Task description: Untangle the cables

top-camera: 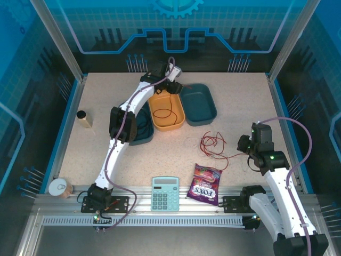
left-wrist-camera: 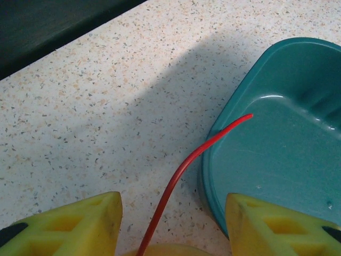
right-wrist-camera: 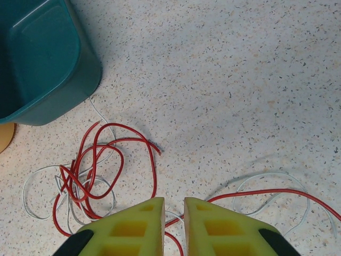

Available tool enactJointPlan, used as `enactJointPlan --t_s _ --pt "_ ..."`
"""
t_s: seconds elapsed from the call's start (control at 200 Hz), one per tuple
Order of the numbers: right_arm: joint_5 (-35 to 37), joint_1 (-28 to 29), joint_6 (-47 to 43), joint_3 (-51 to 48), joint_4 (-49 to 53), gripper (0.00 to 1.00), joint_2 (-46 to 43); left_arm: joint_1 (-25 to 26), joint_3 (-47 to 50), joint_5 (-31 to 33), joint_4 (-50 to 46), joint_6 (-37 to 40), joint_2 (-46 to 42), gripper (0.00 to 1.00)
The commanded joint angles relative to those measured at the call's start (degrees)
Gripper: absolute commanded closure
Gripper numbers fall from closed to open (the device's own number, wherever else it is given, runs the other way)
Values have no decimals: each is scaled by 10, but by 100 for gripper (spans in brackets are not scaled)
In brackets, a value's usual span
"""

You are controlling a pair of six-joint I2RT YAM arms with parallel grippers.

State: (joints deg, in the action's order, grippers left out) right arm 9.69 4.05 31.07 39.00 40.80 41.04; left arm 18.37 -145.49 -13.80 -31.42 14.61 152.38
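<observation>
"FOX'S" reads on the purple candy bag [top-camera: 204, 184]; calculator [top-camera: 165, 193] keys illegible.

My left arm [top-camera: 123, 125] stretches far forward, left gripper [left-wrist-camera: 173, 213] spread wide; my right gripper [right-wrist-camera: 173, 213] is pinched nearly together.

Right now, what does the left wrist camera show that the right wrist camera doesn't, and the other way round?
Left wrist alone: one red cable rising between the wide-apart left fingers, its tip seen against a teal tray. Right wrist alone: a tangle of red and white cables lying on the table, with the right fingers nearly together. Both: yellow fingers, red cable, a teal tray, the speckled table.
</observation>
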Motion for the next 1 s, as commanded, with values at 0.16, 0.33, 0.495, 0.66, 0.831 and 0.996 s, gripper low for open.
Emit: enactJointPlan --t_s 0.16,0.33,0.495,0.66,0.831,0.996 --pt "10 -7 2 19 24 81 -10 -2 -27 -1 13 13 18 49" --pt "10 -7 4 19 24 81 -11 -2 -30 3 17 11 25 50" --pt "11 -7 3 17 24 81 -11 -2 -32 2 18 7 32 55" --pt "11 -7 4 15 24 81 -10 -2 -31 4 18 7 34 66" --pt "10 -7 5 14 21 81 -10 -2 -31 5 26 5 30 72" --pt "9 -7 6 12 19 81 -8 -2 -30 4 42 -2 21 76"
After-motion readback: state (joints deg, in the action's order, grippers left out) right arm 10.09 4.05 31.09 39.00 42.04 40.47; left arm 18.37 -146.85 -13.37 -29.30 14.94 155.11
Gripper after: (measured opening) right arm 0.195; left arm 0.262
